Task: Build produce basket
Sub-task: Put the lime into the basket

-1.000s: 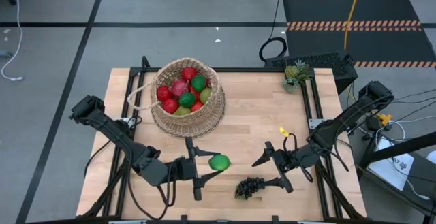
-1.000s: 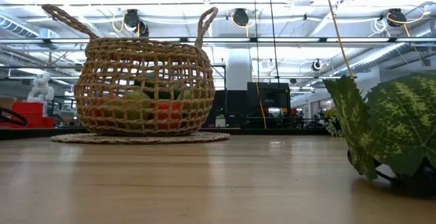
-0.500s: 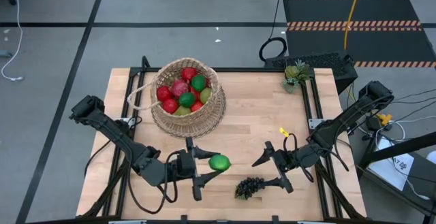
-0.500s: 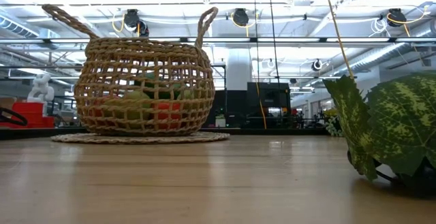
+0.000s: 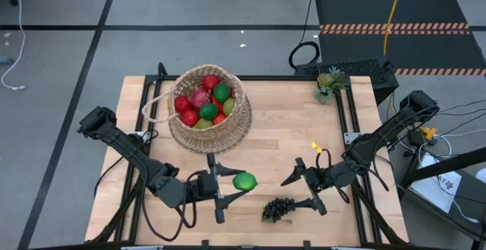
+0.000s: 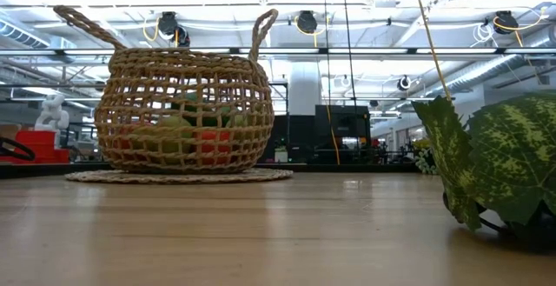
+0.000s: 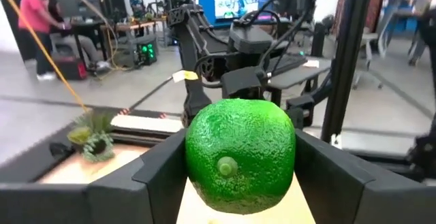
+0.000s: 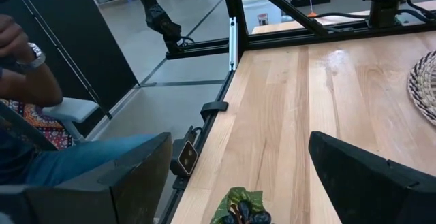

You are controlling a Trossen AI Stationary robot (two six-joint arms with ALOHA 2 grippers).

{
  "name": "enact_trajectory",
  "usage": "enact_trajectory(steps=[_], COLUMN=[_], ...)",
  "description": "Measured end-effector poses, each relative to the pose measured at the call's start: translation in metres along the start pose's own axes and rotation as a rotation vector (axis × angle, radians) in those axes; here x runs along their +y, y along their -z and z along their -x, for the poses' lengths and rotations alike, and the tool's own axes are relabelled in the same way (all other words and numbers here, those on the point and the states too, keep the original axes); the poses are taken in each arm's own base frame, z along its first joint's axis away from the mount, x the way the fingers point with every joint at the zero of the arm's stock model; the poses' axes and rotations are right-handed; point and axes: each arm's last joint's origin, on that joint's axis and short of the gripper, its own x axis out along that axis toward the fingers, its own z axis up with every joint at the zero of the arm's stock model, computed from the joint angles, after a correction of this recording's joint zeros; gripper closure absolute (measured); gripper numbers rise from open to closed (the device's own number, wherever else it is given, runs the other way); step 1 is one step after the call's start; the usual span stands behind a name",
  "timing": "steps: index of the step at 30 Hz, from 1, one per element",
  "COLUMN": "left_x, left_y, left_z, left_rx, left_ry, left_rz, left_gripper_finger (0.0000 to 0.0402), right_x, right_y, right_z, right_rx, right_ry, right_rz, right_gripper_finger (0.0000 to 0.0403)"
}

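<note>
A green lime (image 7: 240, 154) is clamped between the fingers of the left gripper (image 5: 229, 182), presumably for transfer to the basket (image 5: 206, 107), which stands beyond it already stocked with produce (image 5: 202, 102). The right gripper (image 5: 302, 187) is held spread and empty beside the grape bunch (image 5: 279, 208), likely next

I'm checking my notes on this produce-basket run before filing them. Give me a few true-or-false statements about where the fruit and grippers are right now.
1. The left gripper is closed on a green lime. True.
2. The basket is empty. False: red and green fruit already fill it.
3. The grape bunch lies on the table, outside the basket. True.
4. The right gripper holds the grape bunch. False: its fingers are spread open, the bunch lying just beside them.
5. The small potted plant sits inside the basket. False: it stands at the table's far right corner.
</note>
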Motion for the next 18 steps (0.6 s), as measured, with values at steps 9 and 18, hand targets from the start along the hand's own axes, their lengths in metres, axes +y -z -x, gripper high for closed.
enact_trajectory(steps=[9,18], left_x=[0.0000,0.0006], left_y=[0.0000,0.0000], left_z=[0.0000,-0.0006], left_rx=[0.000,0.001], left_ry=[0.000,-0.002], left_rz=[-0.295,-0.602], left_gripper_finger=[0.0158,0.0158], right_x=[0.0000,-0.0016], right_y=[0.0000,-0.0007], right_z=[0.0000,0.0000], right_rx=[0.000,-0.019], right_ry=[0.000,0.050], right_rz=[-0.001,0.027], right_gripper_finger=[0.0064,0.0064])
